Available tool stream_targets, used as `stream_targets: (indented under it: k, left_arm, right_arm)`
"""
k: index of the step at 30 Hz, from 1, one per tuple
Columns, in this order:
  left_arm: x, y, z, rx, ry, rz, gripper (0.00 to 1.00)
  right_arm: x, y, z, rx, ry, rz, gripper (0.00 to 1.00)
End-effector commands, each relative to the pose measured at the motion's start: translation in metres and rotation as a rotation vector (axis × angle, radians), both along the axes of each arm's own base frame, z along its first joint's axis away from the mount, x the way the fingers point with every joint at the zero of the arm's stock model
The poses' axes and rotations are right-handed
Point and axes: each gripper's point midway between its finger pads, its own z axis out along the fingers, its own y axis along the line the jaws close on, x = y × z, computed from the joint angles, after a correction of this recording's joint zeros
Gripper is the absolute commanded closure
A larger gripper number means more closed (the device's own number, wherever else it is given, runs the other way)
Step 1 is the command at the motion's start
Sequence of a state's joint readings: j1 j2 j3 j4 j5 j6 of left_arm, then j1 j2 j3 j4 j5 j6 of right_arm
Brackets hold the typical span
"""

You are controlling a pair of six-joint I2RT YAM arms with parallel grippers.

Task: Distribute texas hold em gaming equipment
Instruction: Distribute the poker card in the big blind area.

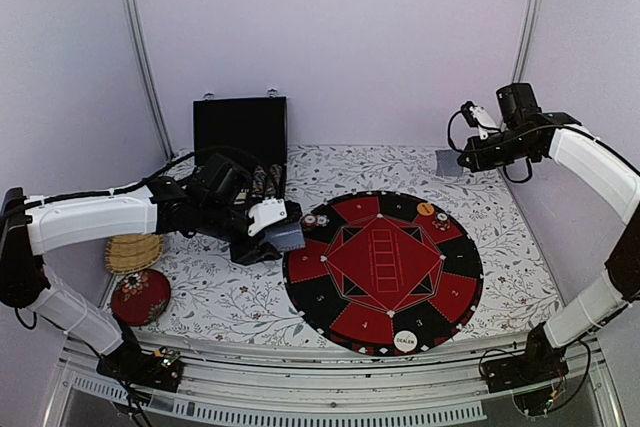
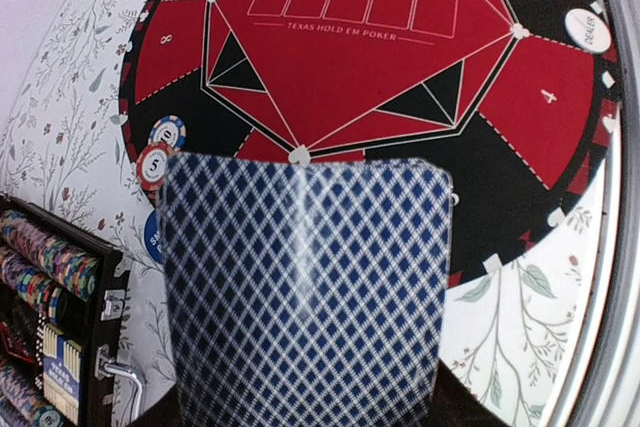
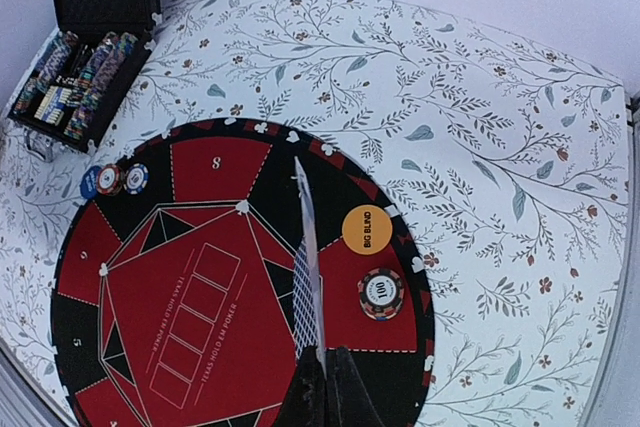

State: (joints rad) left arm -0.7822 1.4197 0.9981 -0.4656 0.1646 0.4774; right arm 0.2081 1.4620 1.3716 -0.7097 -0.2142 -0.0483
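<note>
left wrist view: card (image 2: 300, 287) hides its own grip and part of blue button (image 2: 151, 237) | chip case (image 2: 50, 307) cut by left edge

Blue-and-white lattice-backed card (image 2: 305, 287), red-and-black mat (image 2: 540, 97) (white lettering), seemingly grey-leafed white tablecloth (image 3: 480, 97), orange button (image 3: 367, 230).

The left tool (image 1: 280, 238) is extended inward, clamped on cards (image 2: 300, 287); the right tool (image 3: 322, 379) is raised, pinched on a card (image 3: 308, 277).
</note>
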Motion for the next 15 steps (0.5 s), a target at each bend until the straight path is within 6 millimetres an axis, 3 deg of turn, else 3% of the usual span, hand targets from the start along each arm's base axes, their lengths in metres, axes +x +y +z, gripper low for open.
stream_targets:
  k: [1,5,10,15]
  left_arm:
    - [-0.001,-0.006,0.008,-0.03,-0.008,-0.009,0.46]
    - [-0.002,-0.006,0.007,-0.023,-0.009,-0.01,0.45]
    - [-0.003,-0.005,0.003,-0.012,-0.008,-0.011,0.45]
    - [-0.005,-0.006,-0.002,-0.006,0.003,-0.02,0.45]
  right_arm:
    - [0.01,0.01,-0.013,-0.064,0.04,0.136,0.98]
    - [0.029,0.037,-0.016,-0.052,0.0,0.343,0.98]
    - [0.062,0.052,-0.041,-0.059,0.043,0.402,0.98]
    - [0.054,0.066,-0.083,-0.182,0.088,0.594,0.98]
